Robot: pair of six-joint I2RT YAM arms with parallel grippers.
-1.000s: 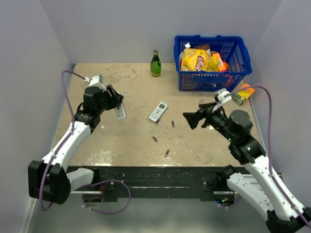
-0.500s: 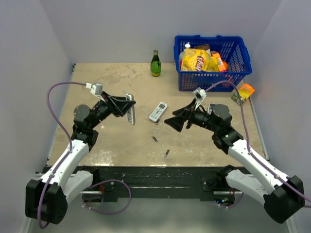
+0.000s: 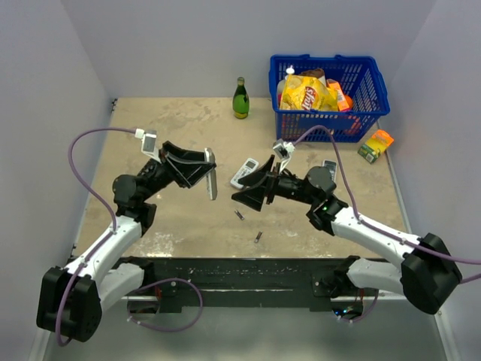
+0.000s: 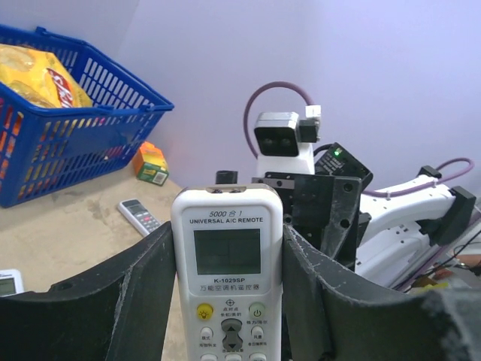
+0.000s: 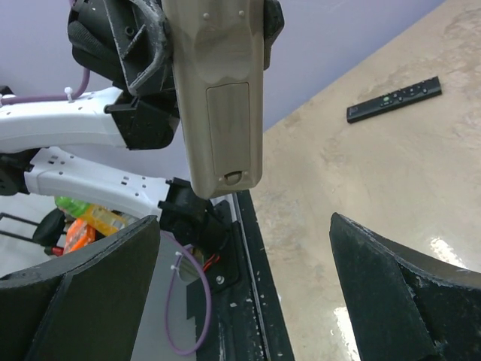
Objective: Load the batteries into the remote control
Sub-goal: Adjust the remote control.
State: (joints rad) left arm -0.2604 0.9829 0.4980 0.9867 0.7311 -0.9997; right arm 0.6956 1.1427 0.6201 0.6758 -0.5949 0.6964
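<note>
My left claw (image 3: 203,167) grips the remote control (image 4: 228,278) above the table (image 3: 180,218). It has a white face, a small screen on top, and yellow and green buttons below. The grey back shows a hatch cover. My right claw (image 3: 252,192) gapes wide at its 3 o'clock. Batteries (image 3: 240,215) lie on the table at 5 o'clock of the remote.

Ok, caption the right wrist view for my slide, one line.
Left gripper holds the remote control, its grey back and closed battery cover facing the open right gripper.
</note>
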